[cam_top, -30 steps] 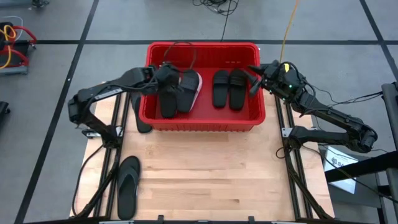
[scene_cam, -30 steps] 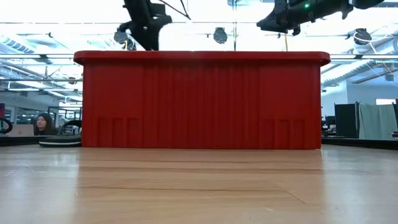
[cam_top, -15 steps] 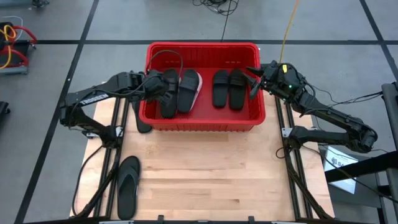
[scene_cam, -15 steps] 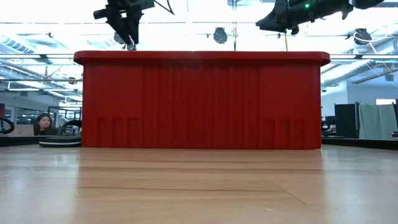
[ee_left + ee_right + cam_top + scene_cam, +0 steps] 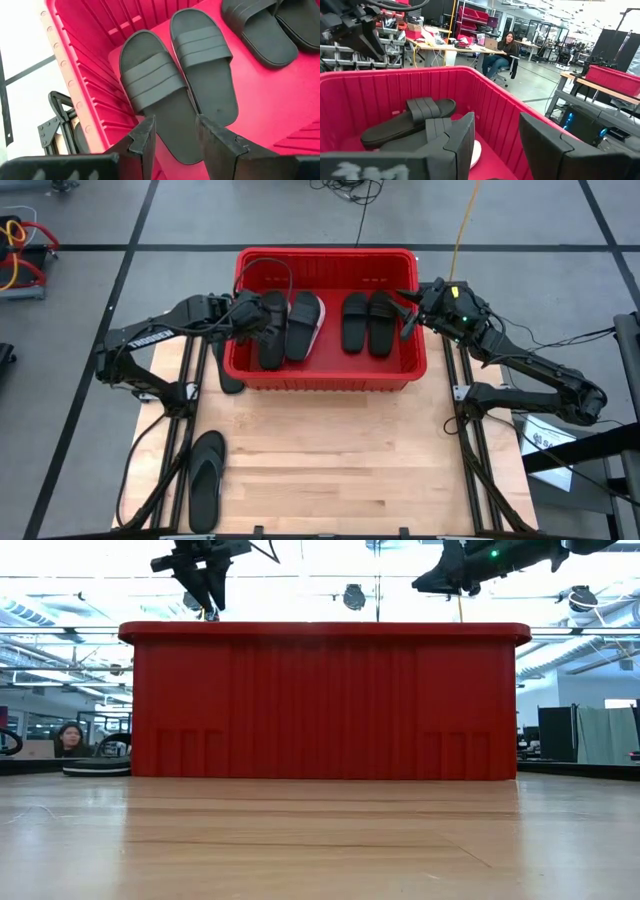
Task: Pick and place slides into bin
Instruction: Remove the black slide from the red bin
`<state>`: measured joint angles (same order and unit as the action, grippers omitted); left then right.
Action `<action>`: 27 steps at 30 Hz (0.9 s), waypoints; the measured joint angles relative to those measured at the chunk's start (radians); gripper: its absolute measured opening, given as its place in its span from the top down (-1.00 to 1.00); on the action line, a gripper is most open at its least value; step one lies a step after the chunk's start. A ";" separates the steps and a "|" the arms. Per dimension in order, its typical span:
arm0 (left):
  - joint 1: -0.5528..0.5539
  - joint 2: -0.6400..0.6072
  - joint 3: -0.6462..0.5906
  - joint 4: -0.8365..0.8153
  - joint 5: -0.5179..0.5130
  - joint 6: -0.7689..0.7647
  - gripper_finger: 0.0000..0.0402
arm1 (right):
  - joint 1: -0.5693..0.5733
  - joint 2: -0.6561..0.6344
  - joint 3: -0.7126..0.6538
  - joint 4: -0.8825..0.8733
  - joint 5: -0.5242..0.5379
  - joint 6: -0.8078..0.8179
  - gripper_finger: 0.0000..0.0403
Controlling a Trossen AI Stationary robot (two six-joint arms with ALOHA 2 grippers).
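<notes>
The red bin (image 5: 330,365) stands at the table's far middle. Four slides lie flat on its floor: a black one (image 5: 152,82) beside one with a pale edge (image 5: 305,323), and a black pair (image 5: 369,322) to the right. My left gripper (image 5: 175,135) hangs open just inside the bin's left wall (image 5: 231,330), above the near end of the leftmost slide, touching nothing. My right gripper (image 5: 495,137) stands open and level over the bin's right wall (image 5: 416,320). A black flip-flop (image 5: 205,478) lies on the table's near left. Another black slide (image 5: 230,372) lies against the bin's left side.
Bare wooden tabletop (image 5: 340,460) spreads in front of the bin. Metal rails (image 5: 185,395) run along both table sides. In the low view the bin's front wall (image 5: 325,700) hides its contents. A seated person (image 5: 502,47) shows in the room beyond.
My left gripper has drawn back from over the bin's slides toward the table's left edge, rising a little and rolling about its own line; it now hangs near the bin's left wall. The slides in the bin have stayed put.
</notes>
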<state>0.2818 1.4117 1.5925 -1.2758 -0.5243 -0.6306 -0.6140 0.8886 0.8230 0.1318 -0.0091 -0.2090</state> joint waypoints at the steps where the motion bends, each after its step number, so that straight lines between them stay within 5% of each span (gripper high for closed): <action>1: 0.000 0.000 0.000 0.001 0.000 -0.001 0.32 | 0.000 0.000 0.000 0.000 0.000 -0.005 0.29; 15: 0.006 0.000 0.000 0.074 0.000 0.048 0.32 | 0.000 0.000 0.000 -0.002 0.000 -0.020 0.29; 27: 0.022 0.195 0.001 0.306 0.021 0.775 0.32 | -0.001 0.000 0.000 -0.003 0.000 -0.015 0.29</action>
<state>0.3039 1.6062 1.5932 -0.9699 -0.5029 0.1446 -0.6151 0.8886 0.8230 0.1291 -0.0093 -0.2237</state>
